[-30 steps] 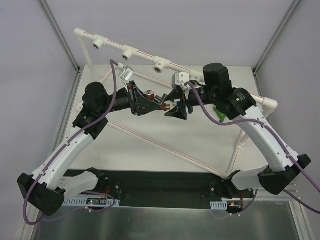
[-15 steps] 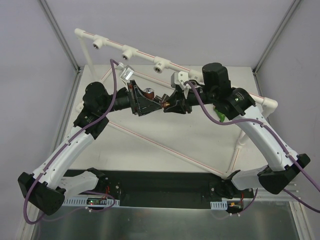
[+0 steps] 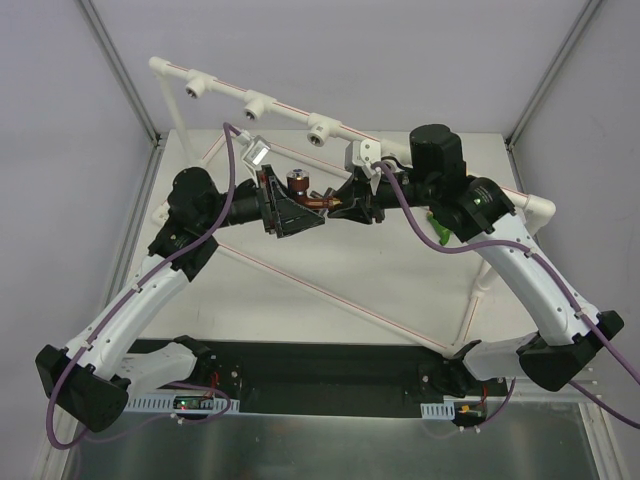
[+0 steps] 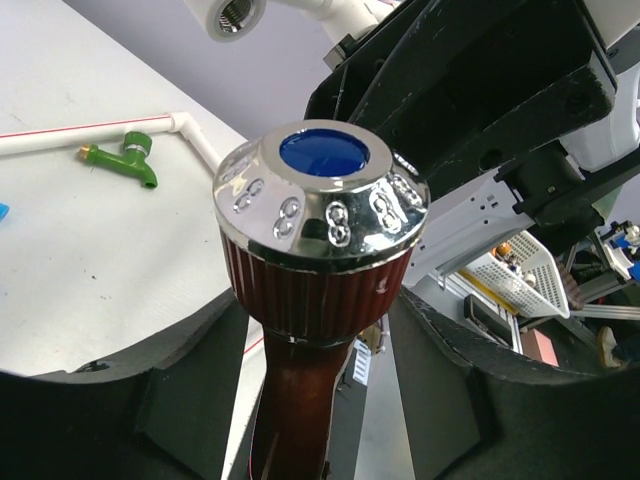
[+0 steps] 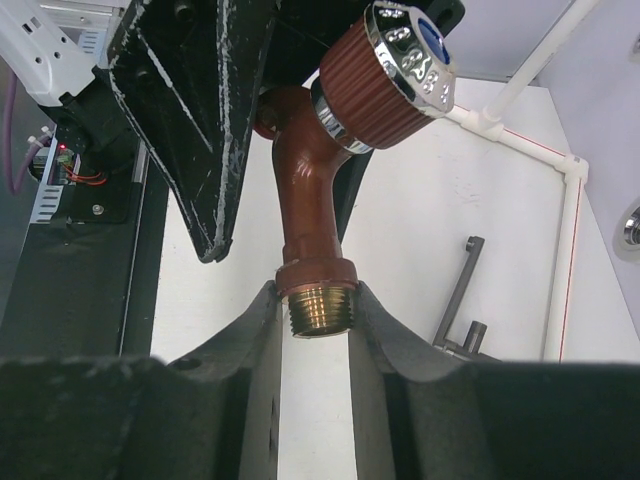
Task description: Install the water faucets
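Observation:
The red-brown faucet (image 3: 312, 196) with a shiny blue-capped knob hangs in the air between both arms. My right gripper (image 5: 318, 300) is shut on its brass threaded end (image 5: 320, 310); it also shows in the top view (image 3: 340, 207). My left gripper (image 4: 315, 320) stands around the faucet's body (image 4: 300, 390) just under the knob (image 4: 322, 200), with light showing on both sides, so it is open. The green faucet (image 4: 120, 160) lies on the table by the pipe, also in the top view (image 3: 437, 230). The blue faucet is only a sliver (image 4: 2, 212).
The white pipe frame (image 3: 230, 95) runs along the back with three round sockets (image 3: 318, 131), one seen close (image 4: 232, 15). A grey metal tool (image 5: 460, 300) lies on the table near a white pipe (image 5: 565, 230). Cage posts stand at the corners.
My right gripper has closed on the faucet's threaded end. The faucet has lifted slightly, with the knob now upright. The left arm has barely moved.

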Robot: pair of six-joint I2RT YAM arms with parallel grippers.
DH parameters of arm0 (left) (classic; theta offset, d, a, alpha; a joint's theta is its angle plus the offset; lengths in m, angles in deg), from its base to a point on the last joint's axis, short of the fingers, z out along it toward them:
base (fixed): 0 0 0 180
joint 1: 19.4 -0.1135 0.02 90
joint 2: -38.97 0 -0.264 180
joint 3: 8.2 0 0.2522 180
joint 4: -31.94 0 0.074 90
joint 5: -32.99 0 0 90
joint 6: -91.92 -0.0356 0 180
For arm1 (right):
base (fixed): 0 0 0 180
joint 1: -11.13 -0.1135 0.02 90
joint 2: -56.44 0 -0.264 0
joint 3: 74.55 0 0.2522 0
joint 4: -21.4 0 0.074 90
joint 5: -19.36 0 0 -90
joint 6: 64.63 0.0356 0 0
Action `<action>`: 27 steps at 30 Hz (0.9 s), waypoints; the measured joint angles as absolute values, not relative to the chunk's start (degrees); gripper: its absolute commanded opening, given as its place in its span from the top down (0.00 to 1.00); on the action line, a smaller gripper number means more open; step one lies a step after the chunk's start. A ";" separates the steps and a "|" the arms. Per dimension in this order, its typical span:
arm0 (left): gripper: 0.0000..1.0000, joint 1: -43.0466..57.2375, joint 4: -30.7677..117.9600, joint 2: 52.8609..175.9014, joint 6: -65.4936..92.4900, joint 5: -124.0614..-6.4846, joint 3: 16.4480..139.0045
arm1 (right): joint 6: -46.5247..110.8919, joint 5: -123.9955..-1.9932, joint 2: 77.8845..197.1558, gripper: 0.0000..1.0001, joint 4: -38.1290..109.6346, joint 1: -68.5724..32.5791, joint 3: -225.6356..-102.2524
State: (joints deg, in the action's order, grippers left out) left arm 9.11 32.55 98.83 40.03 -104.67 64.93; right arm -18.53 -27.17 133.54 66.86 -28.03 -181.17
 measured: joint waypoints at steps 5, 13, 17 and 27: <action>0.43 9.11 32.53 98.83 40.05 -104.67 64.87 | -18.55 -27.15 133.54 0.98 66.90 -28.03 -181.17; 0.47 9.11 30.61 98.83 41.40 -104.74 64.87 | -18.60 -27.11 133.54 0.99 67.08 -28.03 -181.17; 0.56 9.11 29.49 98.83 42.21 -104.71 64.84 | -18.60 -27.11 133.54 0.98 67.10 -28.03 -181.17; 1.00 9.11 26.59 98.85 43.85 -104.45 63.42 | -18.88 -25.66 133.65 0.98 68.35 -28.00 -181.17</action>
State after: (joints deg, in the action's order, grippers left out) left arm 9.11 26.59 98.85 43.85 -104.45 63.42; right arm -18.88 -25.66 133.65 68.35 -28.00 -181.17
